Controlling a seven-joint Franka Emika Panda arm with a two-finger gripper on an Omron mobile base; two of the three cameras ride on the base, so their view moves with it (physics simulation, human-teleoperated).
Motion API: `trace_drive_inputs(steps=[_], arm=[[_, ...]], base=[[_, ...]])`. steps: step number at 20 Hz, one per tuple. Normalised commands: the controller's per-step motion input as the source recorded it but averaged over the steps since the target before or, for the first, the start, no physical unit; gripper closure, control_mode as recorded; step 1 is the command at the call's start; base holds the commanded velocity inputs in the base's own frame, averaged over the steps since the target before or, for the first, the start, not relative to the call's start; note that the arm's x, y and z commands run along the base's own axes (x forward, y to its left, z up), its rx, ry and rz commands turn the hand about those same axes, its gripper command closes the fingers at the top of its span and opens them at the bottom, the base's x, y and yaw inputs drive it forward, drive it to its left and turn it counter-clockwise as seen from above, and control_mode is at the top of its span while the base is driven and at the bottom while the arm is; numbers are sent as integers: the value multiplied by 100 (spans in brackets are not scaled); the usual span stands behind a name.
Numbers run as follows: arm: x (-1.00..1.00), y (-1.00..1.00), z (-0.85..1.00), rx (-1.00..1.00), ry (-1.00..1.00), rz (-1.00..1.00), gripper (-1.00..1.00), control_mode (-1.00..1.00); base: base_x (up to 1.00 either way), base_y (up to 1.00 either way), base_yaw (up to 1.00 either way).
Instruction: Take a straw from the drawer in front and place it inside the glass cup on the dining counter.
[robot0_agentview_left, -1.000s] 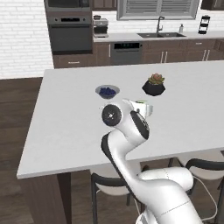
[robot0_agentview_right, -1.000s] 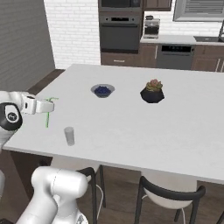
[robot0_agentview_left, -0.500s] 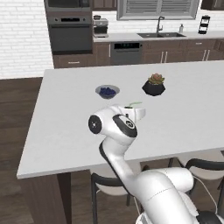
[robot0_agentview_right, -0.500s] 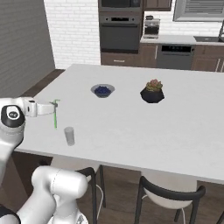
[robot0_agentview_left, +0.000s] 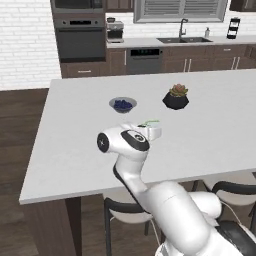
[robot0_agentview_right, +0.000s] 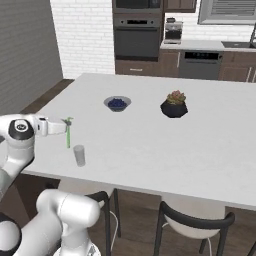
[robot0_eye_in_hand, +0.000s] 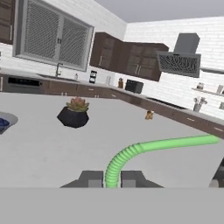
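Observation:
My gripper (robot0_agentview_right: 62, 128) is shut on the pale green straw (robot0_agentview_right: 68, 134), held above the near left part of the white dining counter (robot0_agentview_right: 165, 145). The straw hangs upright, its lower end just left of and a little above the rim of the glass cup (robot0_agentview_right: 79, 155), apart from it. In the hand view the straw (robot0_eye_in_hand: 144, 149) rises between the dark fingertips (robot0_eye_in_hand: 92, 178) and bends away to the right. From the left base view the gripper (robot0_agentview_left: 154, 131) holds the straw (robot0_agentview_left: 149, 122) over the counter (robot0_agentview_left: 75, 145); my arm hides the cup there. The drawer is out of view.
A grey bowl of blue berries (robot0_agentview_right: 117, 103) and a black pot with a plant (robot0_agentview_right: 174, 106) stand farther back on the counter. Dark chairs (robot0_agentview_right: 195, 220) are tucked under its near edge. Ovens and dark cabinets line the far wall.
My gripper has carried the straw a little to the right and lower, closer to the glass cup. My arm's elbow has swung and dropped. The grip stays shut.

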Motion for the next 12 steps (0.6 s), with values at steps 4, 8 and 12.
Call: trace_drive_inputs(steps=[4, 8, 12], arm=[[49, 1, -17, 0, 0, -7, 100, -100], [31, 7, -16, 0, 0, -6, 100, -100], [30, 9, -19, 0, 0, -6, 100, -100]], base=[[0, 0, 0], [0, 0, 0], [0, 0, 0]])
